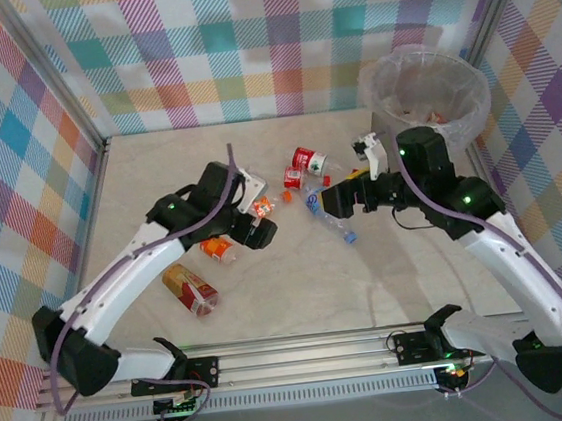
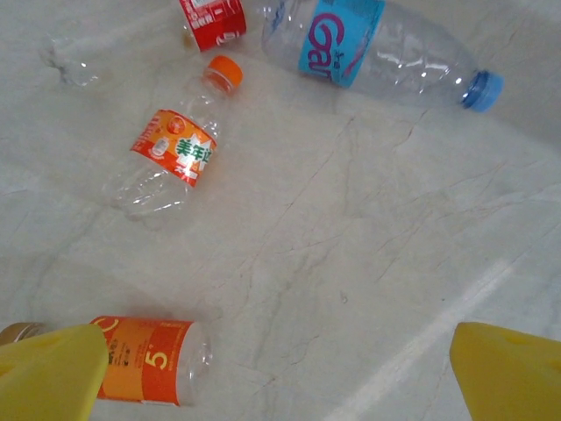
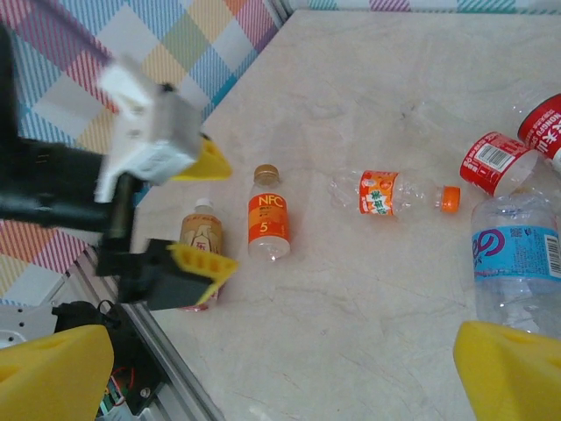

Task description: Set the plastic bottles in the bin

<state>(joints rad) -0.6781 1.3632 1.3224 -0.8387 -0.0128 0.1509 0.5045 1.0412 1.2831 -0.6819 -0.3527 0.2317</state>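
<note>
Several plastic bottles lie on the marble table. An orange NFC bottle [image 2: 145, 360] [image 3: 267, 219] [image 1: 217, 248] lies by my left gripper's [image 2: 280, 377] [image 1: 258, 228] [image 3: 200, 215] left finger, not between the fingers. That gripper is open and empty. Farther off lie an orange-capped bottle [image 2: 175, 149] [image 3: 390, 193] [image 1: 262, 205], a blue-label bottle [image 2: 368, 48] [image 3: 517, 263] [image 1: 327, 216] and a red-label bottle [image 2: 210, 19] [image 3: 495, 158] [image 1: 301, 163]. A brown-label bottle [image 3: 202, 232] [image 1: 191, 288] lies near the front. My right gripper [image 3: 280, 377] [image 1: 335, 200] hovers open and empty over mid-table. The bin [image 1: 424, 90] stands at the back right.
Checked cloth walls enclose the table on three sides. An aluminium rail [image 1: 306, 354] [image 3: 162, 351] runs along the near edge. Bare marble [image 1: 369, 282] lies between the bottles and the rail. The two grippers are close together at mid-table.
</note>
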